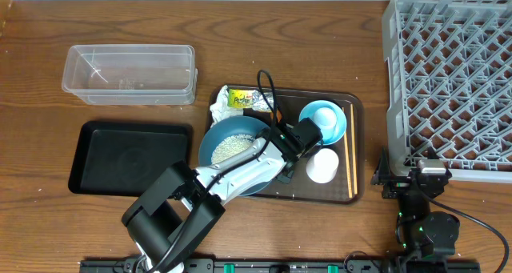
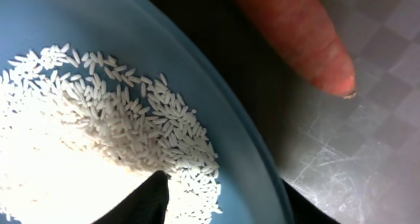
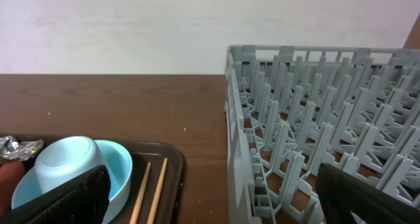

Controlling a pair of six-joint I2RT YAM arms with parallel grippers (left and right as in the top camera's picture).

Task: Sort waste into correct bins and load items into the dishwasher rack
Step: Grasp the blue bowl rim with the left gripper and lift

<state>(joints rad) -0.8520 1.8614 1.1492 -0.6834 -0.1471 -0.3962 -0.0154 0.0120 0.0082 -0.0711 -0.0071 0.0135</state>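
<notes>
White rice grains (image 2: 98, 132) lie in the blue plate (image 2: 220, 112), at whose rim the left gripper (image 1: 290, 139) sits, grip impossible to tell, beside a carrot (image 2: 295, 33); the right gripper (image 3: 216, 196) gapes empty by the grey rack (image 3: 315, 112).

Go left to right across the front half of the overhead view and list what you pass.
From the left: black tray → blue plate → white cup → chopsticks → grey rack.
</notes>
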